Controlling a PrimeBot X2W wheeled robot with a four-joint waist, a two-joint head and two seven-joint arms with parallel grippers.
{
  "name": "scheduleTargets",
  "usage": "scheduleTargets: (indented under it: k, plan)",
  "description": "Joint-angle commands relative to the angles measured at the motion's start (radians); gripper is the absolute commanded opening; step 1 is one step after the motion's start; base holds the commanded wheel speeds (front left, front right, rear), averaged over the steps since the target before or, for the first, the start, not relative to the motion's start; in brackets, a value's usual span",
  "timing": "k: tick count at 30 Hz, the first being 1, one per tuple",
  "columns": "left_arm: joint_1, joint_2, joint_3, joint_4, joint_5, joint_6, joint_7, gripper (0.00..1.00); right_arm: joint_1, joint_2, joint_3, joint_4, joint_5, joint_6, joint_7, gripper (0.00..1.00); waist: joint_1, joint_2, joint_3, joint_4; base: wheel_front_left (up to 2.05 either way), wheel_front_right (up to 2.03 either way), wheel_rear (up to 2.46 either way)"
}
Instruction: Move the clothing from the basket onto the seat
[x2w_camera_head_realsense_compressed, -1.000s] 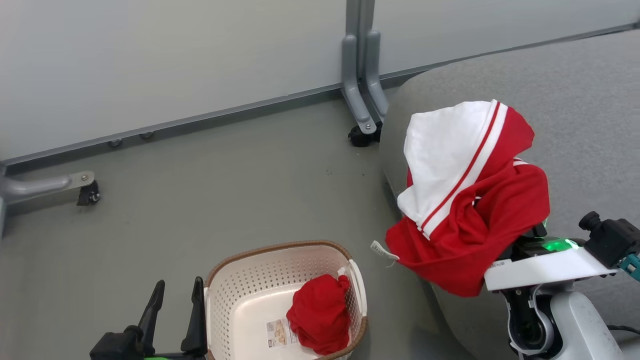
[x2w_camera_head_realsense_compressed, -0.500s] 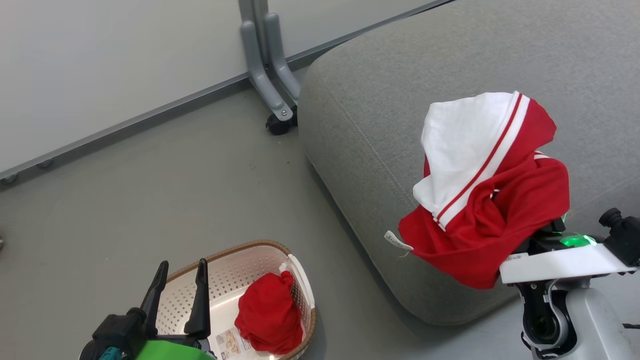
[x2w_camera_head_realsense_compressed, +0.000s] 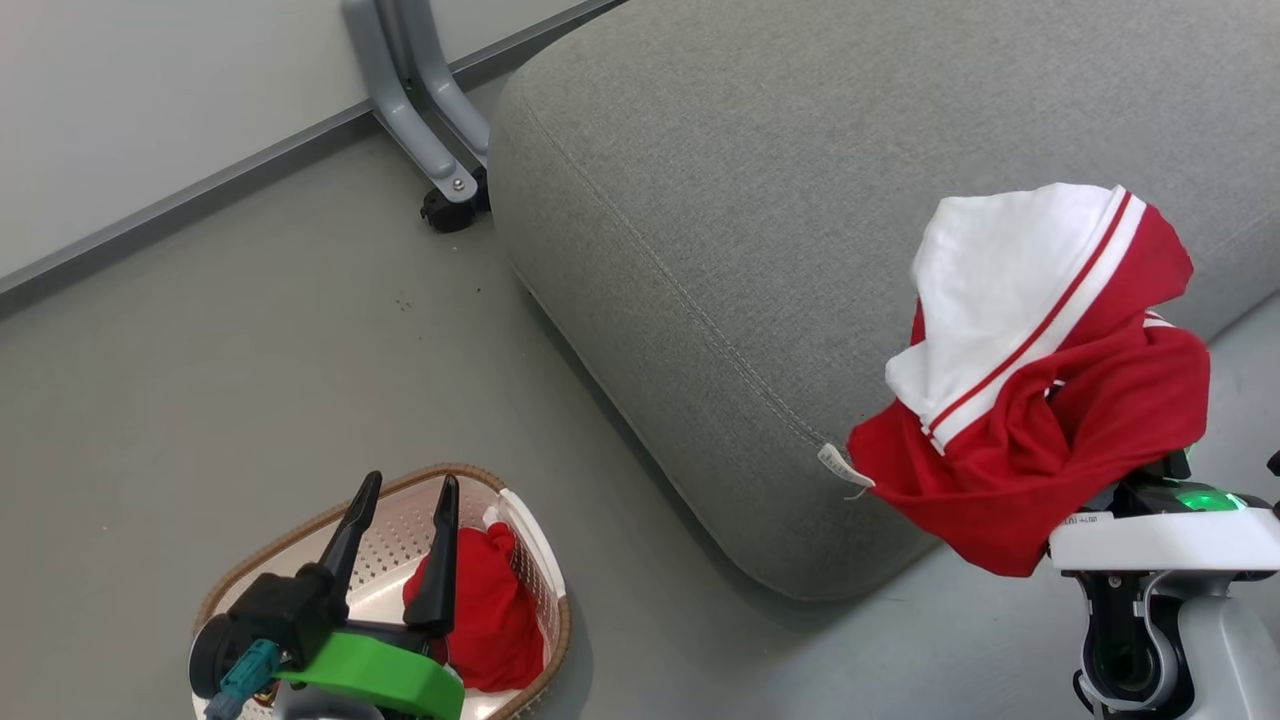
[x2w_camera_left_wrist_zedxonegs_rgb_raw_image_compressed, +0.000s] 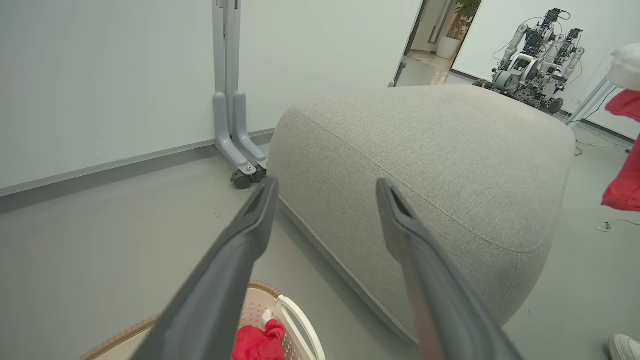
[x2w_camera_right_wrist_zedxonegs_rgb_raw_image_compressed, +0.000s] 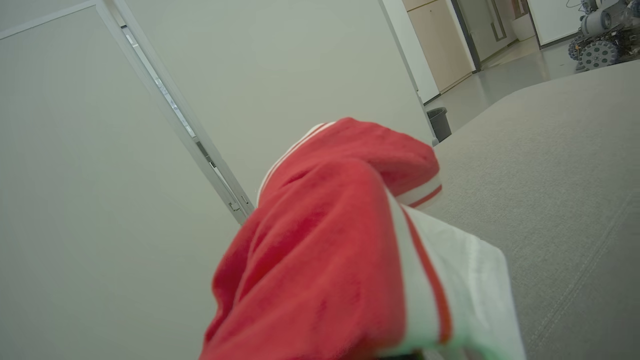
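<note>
We see the red-and-white garment (x2w_camera_head_realsense_compressed: 1030, 400) not yet on the seat (x2w_camera_head_realsense_compressed: 800, 200). It's in the air over the seat's near edge, bunched over our right claw (x2w_camera_head_realsense_compressed: 1160, 485). That claw is closed on the cloth, fingers buried under it. Second red garment (x2w_camera_head_realsense_compressed: 490, 610) sits crumpled in the basket (x2w_camera_head_realsense_compressed: 535, 545), on the floor near the seat's front corner, apart from it. Left claw (x2w_camera_head_realsense_compressed: 413, 478) hovers over the basket on the side away from the seat, spread wide, holding nothing. Partition foot with caster (x2w_camera_head_realsense_compressed: 445, 200) is just beside the seat's far corner. Another robot (x2w_camera_left_wrist_zedxonegs_rgb_raw_image_compressed: 532, 65) is parked beyond the seat.
</note>
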Motion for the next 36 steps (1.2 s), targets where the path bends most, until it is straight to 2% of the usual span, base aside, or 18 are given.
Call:
scheduleTargets:
  k: [1, 7, 13, 25, 30, 36]
  plan:
    - [-0.017, 0.015, -0.002, 0.004, -0.01, -0.002, 0.0, 1.0, 0.007, 0.003, -0.006, -0.009, -0.011, 0.0, -0.003, 0.0, 0.0, 0.0, 0.008, -0.007, 0.0, 0.0, 0.0]
    - [-0.014, 0.015, 0.01, -0.003, -0.015, -0.002, 0.0, 1.0, -0.022, 0.001, -0.004, -0.001, -0.023, 0.0, -0.003, 0.0, 0.0, 0.0, 0.014, -0.008, 0.0, 0.0, 0.0]
    - [0.004, 0.027, 0.014, -0.033, 0.023, -0.002, 0.0, 1.0, -0.108, -0.059, 0.01, 0.026, -0.066, 0.0, -0.003, 0.0, 0.0, 0.0, 0.051, -0.013, 0.0, 0.0, 0.0]
    - [-0.14, 0.135, -0.088, -0.094, 0.038, -0.002, 0.0, 1.0, -0.489, -0.179, -0.178, 0.088, -0.106, 0.0, -0.003, 0.0, 0.0, 0.0, 0.31, 0.079, 0.0, 0.0, 0.0]
    - [-0.222, 0.192, -0.138, -0.123, 0.046, -0.002, 0.0, 1.0, -0.675, -0.224, -0.262, 0.173, -0.101, 0.0, -0.003, 0.0, 0.0, 0.0, 0.433, 0.124, 0.0, 0.0, 0.0]
    - [-0.298, 0.219, -0.168, -0.146, 0.045, -0.002, 0.0, 1.0, -0.834, -0.29, -0.304, 0.302, -0.116, 0.0, -0.003, 0.0, 0.0, 0.0, 0.541, 0.19, 0.0, 0.0, 0.0]
